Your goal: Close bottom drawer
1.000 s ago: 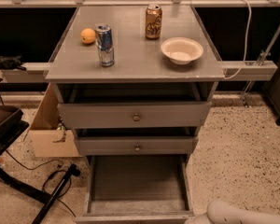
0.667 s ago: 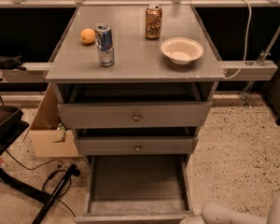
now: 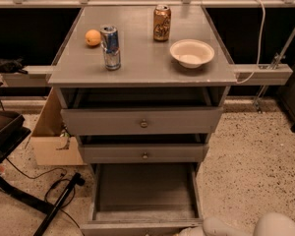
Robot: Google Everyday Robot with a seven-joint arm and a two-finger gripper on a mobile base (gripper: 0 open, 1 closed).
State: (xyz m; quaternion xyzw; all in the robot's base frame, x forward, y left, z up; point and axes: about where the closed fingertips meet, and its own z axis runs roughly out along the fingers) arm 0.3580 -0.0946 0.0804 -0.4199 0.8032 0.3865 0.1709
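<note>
The bottom drawer (image 3: 145, 191) of the grey cabinet (image 3: 142, 63) is pulled far out and its tray is empty. Its slim front panel (image 3: 137, 227) lies at the lower edge of the camera view. The middle drawer (image 3: 145, 154) and the top drawer (image 3: 142, 122) stand slightly out, each with a round knob. My white arm (image 3: 265, 226) comes in at the bottom right. My gripper (image 3: 191, 231) is at the frame's lower edge, by the right end of the bottom drawer's front panel, and is mostly cut off.
On the cabinet top stand an orange (image 3: 92, 37), a blue can (image 3: 110, 47), a brown can (image 3: 162, 22) and a white bowl (image 3: 191, 52). A cardboard box (image 3: 51, 139), a black stand (image 3: 7, 132) and cables (image 3: 56, 188) lie left of the cabinet. Speckled floor (image 3: 255, 161) is to the right.
My arm has come a little further into view from the bottom right, toward the bottom drawer's front. The bottom drawer has moved in slightly.
</note>
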